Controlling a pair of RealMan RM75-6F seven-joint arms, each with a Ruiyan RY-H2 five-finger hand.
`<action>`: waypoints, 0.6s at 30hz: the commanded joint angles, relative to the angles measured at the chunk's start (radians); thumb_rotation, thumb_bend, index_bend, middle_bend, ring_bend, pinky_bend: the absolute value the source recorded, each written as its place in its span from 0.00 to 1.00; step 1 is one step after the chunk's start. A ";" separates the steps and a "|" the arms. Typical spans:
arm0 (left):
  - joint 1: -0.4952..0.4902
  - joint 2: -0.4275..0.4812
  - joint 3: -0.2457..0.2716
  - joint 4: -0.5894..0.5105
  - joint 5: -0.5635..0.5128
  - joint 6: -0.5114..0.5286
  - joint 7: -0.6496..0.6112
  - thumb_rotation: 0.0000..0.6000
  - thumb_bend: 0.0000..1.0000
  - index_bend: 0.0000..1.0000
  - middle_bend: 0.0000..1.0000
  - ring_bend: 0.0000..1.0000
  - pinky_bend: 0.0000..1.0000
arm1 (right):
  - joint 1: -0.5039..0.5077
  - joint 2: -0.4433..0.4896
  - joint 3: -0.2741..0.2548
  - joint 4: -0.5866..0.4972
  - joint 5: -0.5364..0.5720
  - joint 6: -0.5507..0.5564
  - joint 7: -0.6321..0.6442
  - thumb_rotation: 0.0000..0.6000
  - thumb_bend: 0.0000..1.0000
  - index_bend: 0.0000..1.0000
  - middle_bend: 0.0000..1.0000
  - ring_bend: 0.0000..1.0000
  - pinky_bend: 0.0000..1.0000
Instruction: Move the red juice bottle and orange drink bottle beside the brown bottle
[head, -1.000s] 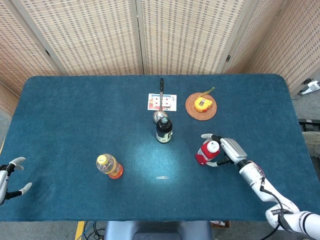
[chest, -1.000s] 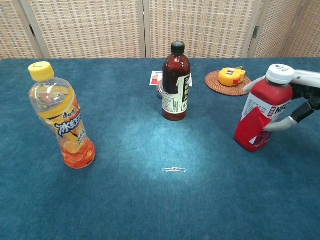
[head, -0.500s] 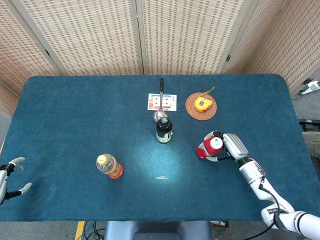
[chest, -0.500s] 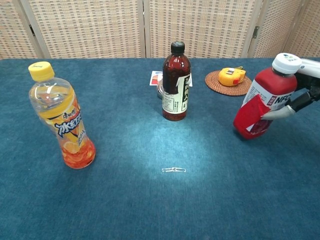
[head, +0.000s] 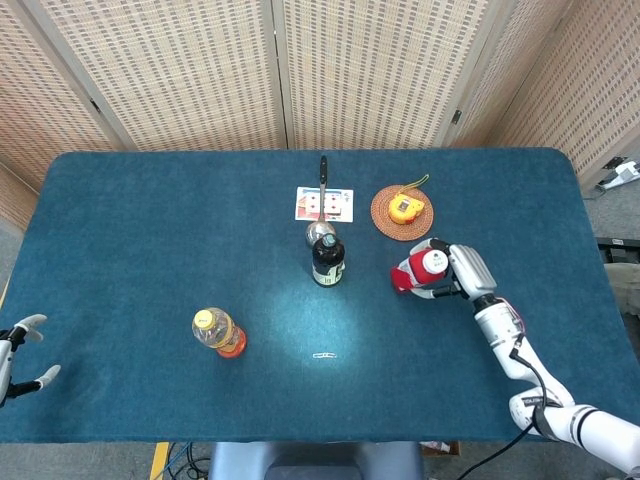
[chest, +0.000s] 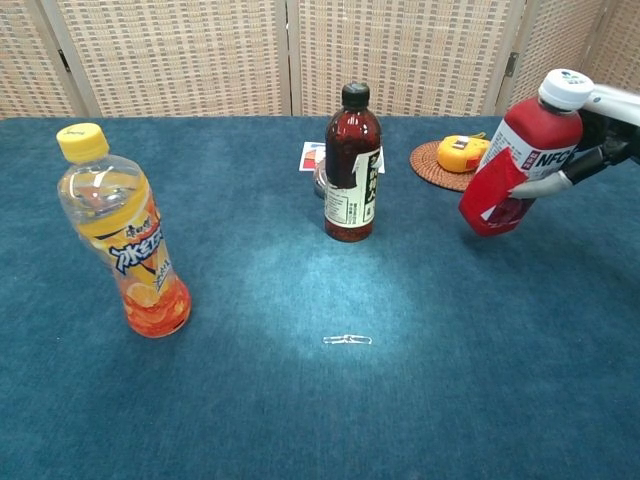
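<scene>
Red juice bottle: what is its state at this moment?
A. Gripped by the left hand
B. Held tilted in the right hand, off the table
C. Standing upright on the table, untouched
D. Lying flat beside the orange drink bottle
B: the red juice bottle leans with its cap toward the right hand that grips it, its base clear of the table, to the right of the brown bottle.
</scene>
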 joint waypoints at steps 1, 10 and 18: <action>-0.001 0.000 0.000 0.002 -0.005 -0.005 0.001 1.00 0.15 0.45 0.41 0.37 0.59 | 0.019 -0.019 0.010 0.029 0.014 -0.026 0.014 1.00 0.05 0.45 0.53 0.47 0.64; 0.001 0.004 -0.002 0.003 -0.014 -0.007 -0.004 1.00 0.15 0.45 0.41 0.37 0.59 | 0.052 -0.072 0.020 0.101 0.032 -0.078 0.094 1.00 0.05 0.45 0.53 0.47 0.64; 0.003 0.009 0.000 -0.001 -0.014 -0.009 -0.005 1.00 0.15 0.45 0.41 0.37 0.59 | 0.073 -0.102 0.013 0.145 0.021 -0.107 0.154 1.00 0.05 0.45 0.49 0.46 0.64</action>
